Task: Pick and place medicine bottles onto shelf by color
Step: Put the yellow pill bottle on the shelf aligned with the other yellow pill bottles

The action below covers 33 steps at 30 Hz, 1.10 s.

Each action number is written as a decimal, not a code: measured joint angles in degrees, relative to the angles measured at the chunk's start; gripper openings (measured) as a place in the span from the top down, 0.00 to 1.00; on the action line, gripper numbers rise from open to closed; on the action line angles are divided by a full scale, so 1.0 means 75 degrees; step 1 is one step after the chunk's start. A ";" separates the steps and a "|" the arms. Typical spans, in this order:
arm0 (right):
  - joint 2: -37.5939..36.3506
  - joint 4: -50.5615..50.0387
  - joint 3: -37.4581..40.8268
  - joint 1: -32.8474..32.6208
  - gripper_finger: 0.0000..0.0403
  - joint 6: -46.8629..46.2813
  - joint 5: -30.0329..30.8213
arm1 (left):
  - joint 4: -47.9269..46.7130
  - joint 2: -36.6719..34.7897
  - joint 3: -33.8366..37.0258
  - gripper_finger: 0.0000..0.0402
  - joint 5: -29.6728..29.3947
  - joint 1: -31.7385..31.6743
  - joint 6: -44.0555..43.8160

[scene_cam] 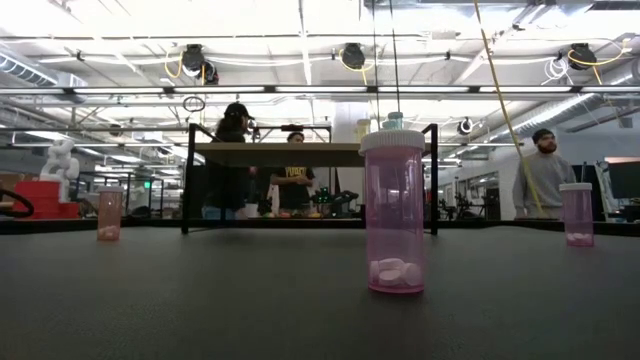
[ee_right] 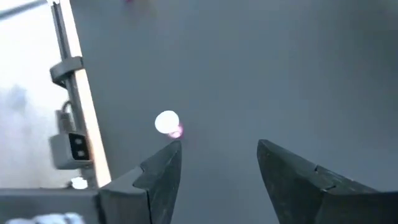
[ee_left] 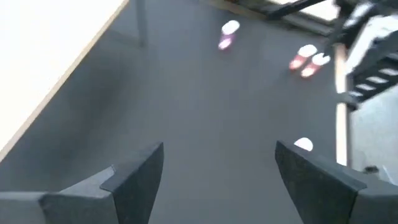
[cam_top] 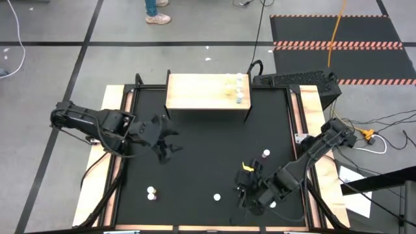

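My right gripper (ee_right: 217, 163), fingers apart and empty, hovers near a pink bottle (ee_right: 168, 123), well apart from the shelf (cam_top: 201, 91).

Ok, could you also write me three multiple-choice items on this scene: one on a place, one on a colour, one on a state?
1. In the high view, at which end of the shelf do the bottles stand?
A. the left arm's end
B. the middle
C. the right arm's end

2. In the low view, what colour is the nearest bottle?
A. pink
B. blue
C. yellow

3. How is the left gripper?
A. shut on a bottle
B. open and empty
C. shut and empty

Answers:
1. C, as they cluster at the end on the right arm's side.
2. A, as its clear body is pink under a white cap.
3. B, as its fingers stand wide apart with only bare mat between them.
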<state>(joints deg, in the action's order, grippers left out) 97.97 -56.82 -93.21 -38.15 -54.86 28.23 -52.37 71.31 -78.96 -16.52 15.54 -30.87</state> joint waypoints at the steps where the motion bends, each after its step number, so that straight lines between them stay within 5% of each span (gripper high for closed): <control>1: 0.0000 0.0012 0.0000 0.0127 0.49 0.0302 -0.0006 | -0.0283 -0.0063 0.0000 0.23 -0.0073 0.0002 -0.0317; 11: 0.0000 0.1140 0.0000 0.1507 0.49 0.3659 -0.0884 | -0.2782 -0.0133 0.0003 0.23 -0.0432 0.0527 -0.2728; 18: 0.0039 0.3453 0.0154 0.2452 0.49 0.5544 -0.2333 | -0.3465 -0.0015 0.0003 0.23 -0.0322 0.1842 -0.5600; 28: 0.0193 0.5695 0.0886 0.3157 0.49 0.6010 -0.4537 | -0.3521 0.0536 0.0003 0.23 -0.0935 0.4475 -1.0008; 33: 0.0635 0.6420 0.0858 0.3201 0.49 0.5995 -0.5280 | -0.3274 0.1401 0.0003 0.23 -0.0118 0.5495 -1.0984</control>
<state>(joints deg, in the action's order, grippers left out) 102.74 -8.68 -86.77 -14.14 -9.90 -11.37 -76.93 81.82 -78.94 -17.40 56.75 -113.25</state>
